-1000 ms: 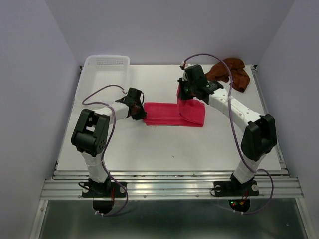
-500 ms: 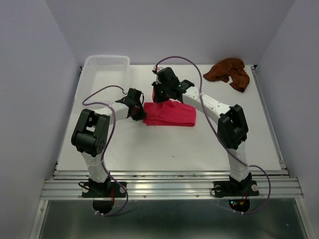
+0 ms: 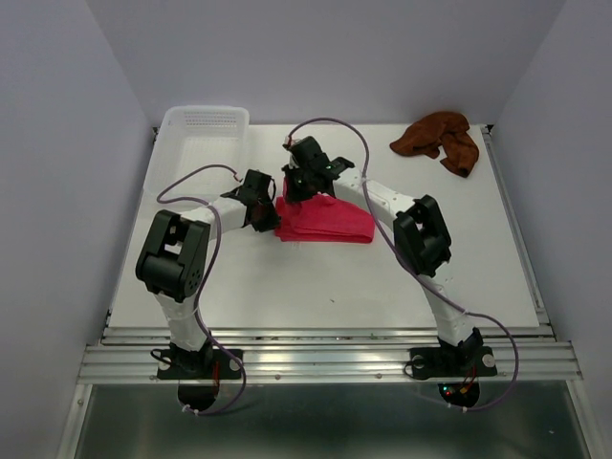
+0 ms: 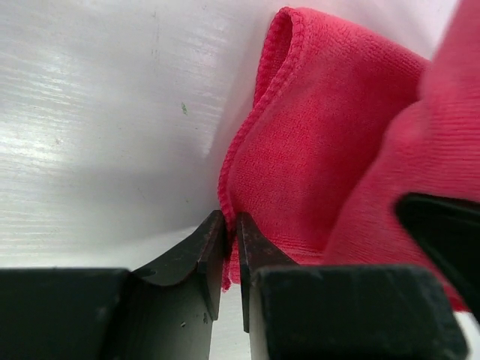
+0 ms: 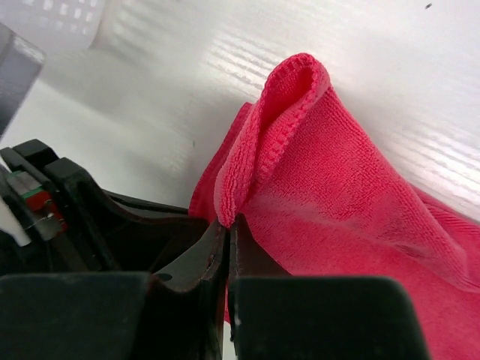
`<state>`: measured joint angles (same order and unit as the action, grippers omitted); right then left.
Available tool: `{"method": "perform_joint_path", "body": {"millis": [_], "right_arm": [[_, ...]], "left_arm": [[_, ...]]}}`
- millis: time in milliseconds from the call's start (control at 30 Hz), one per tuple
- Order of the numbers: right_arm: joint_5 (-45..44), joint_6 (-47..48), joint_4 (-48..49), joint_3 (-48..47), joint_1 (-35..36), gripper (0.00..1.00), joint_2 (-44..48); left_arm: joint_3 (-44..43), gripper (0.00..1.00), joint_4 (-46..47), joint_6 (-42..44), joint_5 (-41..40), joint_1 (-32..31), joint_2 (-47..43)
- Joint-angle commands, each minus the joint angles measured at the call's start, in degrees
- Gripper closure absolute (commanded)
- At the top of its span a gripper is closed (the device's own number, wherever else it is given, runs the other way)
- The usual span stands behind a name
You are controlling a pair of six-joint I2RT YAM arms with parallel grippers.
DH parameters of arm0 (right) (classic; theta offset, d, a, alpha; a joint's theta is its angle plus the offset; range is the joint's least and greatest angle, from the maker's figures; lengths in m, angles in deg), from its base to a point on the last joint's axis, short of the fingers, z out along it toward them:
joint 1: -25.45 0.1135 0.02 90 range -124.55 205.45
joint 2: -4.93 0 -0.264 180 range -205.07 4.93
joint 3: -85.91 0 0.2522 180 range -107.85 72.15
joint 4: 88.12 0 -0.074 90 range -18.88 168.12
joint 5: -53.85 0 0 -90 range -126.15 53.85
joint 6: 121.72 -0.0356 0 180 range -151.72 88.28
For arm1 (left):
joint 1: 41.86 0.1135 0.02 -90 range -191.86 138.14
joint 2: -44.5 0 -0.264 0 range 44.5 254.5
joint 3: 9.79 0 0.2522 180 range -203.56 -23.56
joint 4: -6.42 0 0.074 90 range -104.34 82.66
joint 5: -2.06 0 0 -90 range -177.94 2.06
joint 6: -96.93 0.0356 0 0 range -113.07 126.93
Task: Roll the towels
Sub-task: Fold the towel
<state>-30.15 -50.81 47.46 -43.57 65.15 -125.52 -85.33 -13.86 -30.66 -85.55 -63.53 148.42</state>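
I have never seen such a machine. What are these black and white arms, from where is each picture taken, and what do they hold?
These are two robot arms bolted at the near edge of a white table, each ending in a two-finger gripper. The wide picture comes from a fixed camera above and behind them. The two close pictures come from small cameras on the wrists, so the dark shapes at the bottom are each arm's own fingers. On the table lie a bright pink-red cloth towel, partly folded, a crumpled rust-brown cloth towel at the far right, and a translucent white plastic basket at the far left. The left gripper pinches the pink towel's hem, and the right gripper pinches a raised fold of the same towel.
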Motion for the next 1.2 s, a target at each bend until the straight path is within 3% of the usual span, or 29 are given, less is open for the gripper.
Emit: {"method": "perform_joint_path", "body": {"millis": [0,67,167,200,233,300,367,433,467,533,667,767,967,1167], "right_arm": [[5.06,-0.77,3.05,-2.85,0.9,0.97,-1.38],[6.12,-0.86,3.49,-2.58,0.9,0.96,-1.73],[6.3,-1.47,3.58,-1.97,0.9,0.77,-2.09],[6.39,-1.47,3.5,-1.79,0.9,0.65,-2.09],[6.48,-1.65,3.58,-1.61,0.9,0.59,-1.91],[6.74,-1.65,3.58,-1.61,0.9,0.41,-1.56],[6.48,-2.43,3.5,-1.53,0.9,0.29,-0.33],[6.92,-1.83,3.5,-1.26,0.9,0.01,1.42],[6.92,-1.74,3.5,-0.91,0.9,0.0,2.21],[5.96,-1.65,3.58,0.23,0.9,0.0,3.79],[1.75,-1.91,3.67,4.18,-0.15,0.0,9.85],[0.77,-4.36,3.76,9.8,-3.04,0.0,13.63],[0.33,-5.87,4.99,23.93,-9.72,0.0,22.52],[5.24,-5.0,8.59,29.41,-15.09,0.0,22.19]], "left_arm": [[0.17,0.75,-0.77,-0.56,-1.25,-0.04,-4.16],[0.08,0.74,-0.86,-0.65,-1.16,-0.04,-4.08],[0.25,0.73,-1.38,-1.09,-1.69,-0.04,-4.6],[0.26,0.72,-1.82,-1.44,-1.78,-0.04,-5.65],[0.52,0.71,-1.56,-1.7,-1.87,-0.04,-6.53],[1.31,0.62,-2.35,-2.4,-4.58,-0.13,-8.89],[1.31,0.5,-3.49,-2.67,-6.42,-0.04,-10.48],[1.48,0.48,-5.5,-2.85,-7.66,-0.04,-13.2],[1.83,0.42,-6.3,-3.11,-8.8,-0.04,-14.26],[3.06,0.39,-7.62,-3.64,-9.42,-0.12,-17.51],[4.73,0.13,-9.56,-4.25,-9.87,-0.12,-22.26],[4.92,0.02,-7.81,-2.77,-6.72,-0.65,-24.55],[-4.02,0.01,-5.34,0.74,-4.86,-7.23,-20.08],[-11.78,0.01,-4.38,1.81,-0.46,-8.12,-8.48]]}}
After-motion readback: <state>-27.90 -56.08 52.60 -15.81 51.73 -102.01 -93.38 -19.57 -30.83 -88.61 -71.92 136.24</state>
